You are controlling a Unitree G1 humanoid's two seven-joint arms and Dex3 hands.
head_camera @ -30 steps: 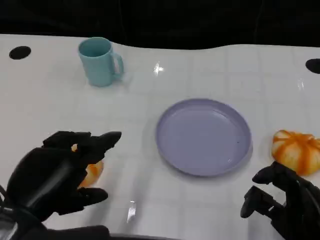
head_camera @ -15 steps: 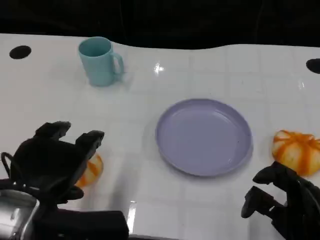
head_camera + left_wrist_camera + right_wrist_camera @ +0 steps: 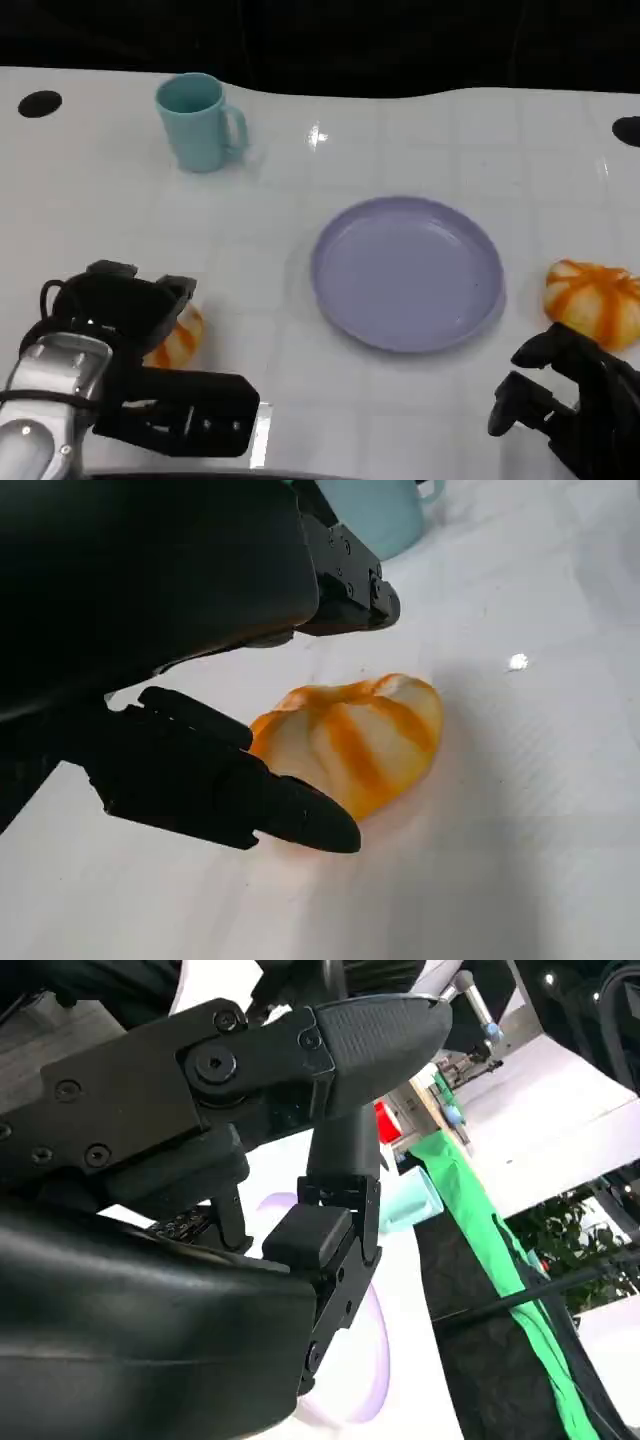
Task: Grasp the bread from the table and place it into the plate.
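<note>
So the plate (image 3: 407,272) is my reference here: lavender, round, sitting flat on the white bench (image 3: 420,140) with nothing in it. The bread (image 3: 178,336) the left robot hand (image 3: 115,325) is working on lies on the bench well to the left of the plate, a bit nearer the robot. It's a pale bun with orange stripes. In the left wrist view you can see the bread (image 3: 352,742) resting flat on the bench, with one black finger (image 3: 215,785) right against its near edge and another finger (image 3: 345,585) hanging above it, not touching. So that left robot hand is spread wide around the bun, nothing gripped.

There's a second striped bun (image 3: 593,301) just to the right of the plate, also on the bench. The right robot hand (image 3: 565,405) sits near that one, on the robot's side of it, fingers curled in and holding nothing.

A teal mug (image 3: 200,122) stands upright far to the plate's upper left, handle pointing toward the plate side.
</note>
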